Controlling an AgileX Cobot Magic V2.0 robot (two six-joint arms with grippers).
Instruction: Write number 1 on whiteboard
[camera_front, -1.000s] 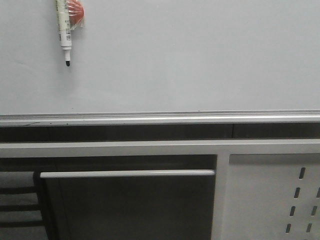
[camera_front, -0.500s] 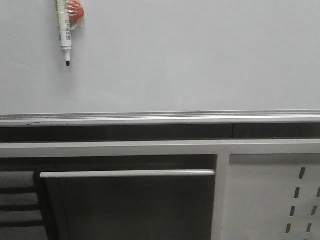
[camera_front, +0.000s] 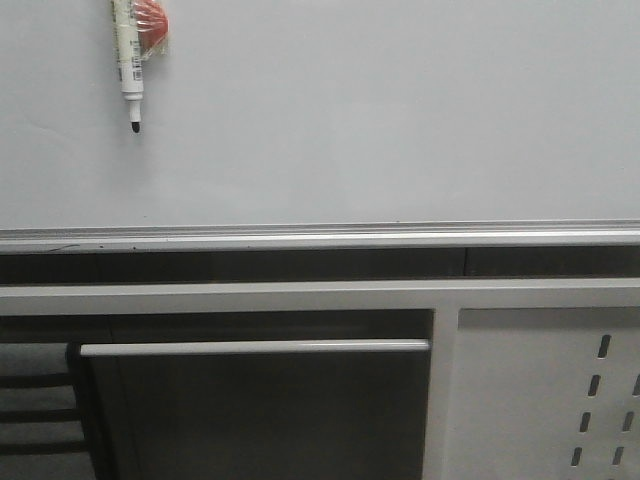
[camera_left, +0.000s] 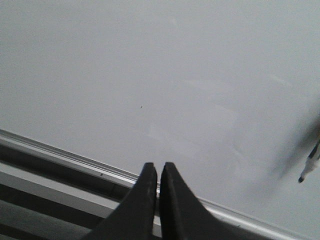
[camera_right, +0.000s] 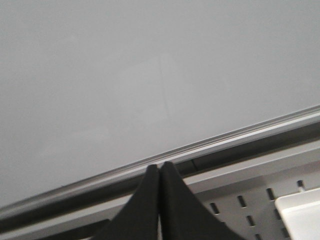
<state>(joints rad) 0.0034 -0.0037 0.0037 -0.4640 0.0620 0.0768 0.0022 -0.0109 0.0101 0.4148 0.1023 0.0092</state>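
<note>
The whiteboard (camera_front: 360, 110) fills the upper front view, pale and glossy, with a silver lower rail (camera_front: 320, 237). No number 1 stroke shows on it. A white marker pen with a black tip (camera_front: 128, 60) hangs tip down at the board's upper left, beside an orange-red holder (camera_front: 152, 22); its tip also shows in the left wrist view (camera_left: 307, 170). My left gripper (camera_left: 158, 167) is shut and empty, tips in front of the rail (camera_left: 75, 159). My right gripper (camera_right: 159, 167) is shut and empty, tips at the rail (camera_right: 240, 133). Neither gripper shows in the front view.
Below the rail runs a white metal frame bar (camera_front: 220, 296) with a horizontal handle bar (camera_front: 255, 347). A white perforated metal panel (camera_front: 545, 390) stands at the lower right, also in the right wrist view (camera_right: 250, 200). Dark slats (camera_front: 35, 410) sit at the lower left.
</note>
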